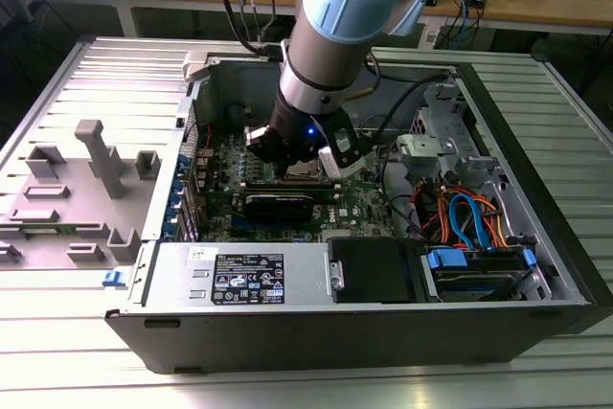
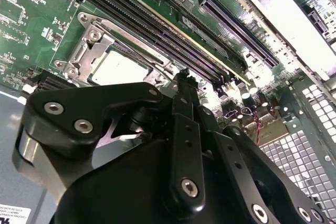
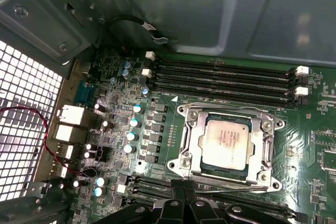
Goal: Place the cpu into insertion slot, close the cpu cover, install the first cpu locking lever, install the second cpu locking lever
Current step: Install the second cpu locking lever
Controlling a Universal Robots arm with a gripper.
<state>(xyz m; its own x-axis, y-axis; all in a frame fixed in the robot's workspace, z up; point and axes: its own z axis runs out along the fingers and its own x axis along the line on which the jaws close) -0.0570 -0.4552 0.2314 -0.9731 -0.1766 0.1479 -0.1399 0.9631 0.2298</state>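
Observation:
The cpu (image 3: 227, 141), a silver-grey square chip, lies flat in the insertion slot (image 3: 202, 169) on the green motherboard. The cpu cover (image 3: 193, 129), a silvery frame plate, is down around it, and the chip top shows through its window. Thin lever rods (image 3: 231, 183) run along two opposite sides of the socket. My gripper (image 3: 185, 192) is shut with nothing between its fingers, its tips just above the socket's edge next to the memory slots. The second wrist view shows the gripper (image 2: 184, 80) beside the cpu (image 2: 118, 66). In the exterior view the gripper (image 1: 284, 171) reaches down into the open case.
Long black memory slots (image 3: 226, 77) flank the socket on both sides. A black graphics card (image 1: 278, 206) sits toward the case front. Orange and blue cables (image 1: 469, 217) and a drive cage fill the exterior view's right. A grey fixture tray (image 1: 67, 189) lies outside the case.

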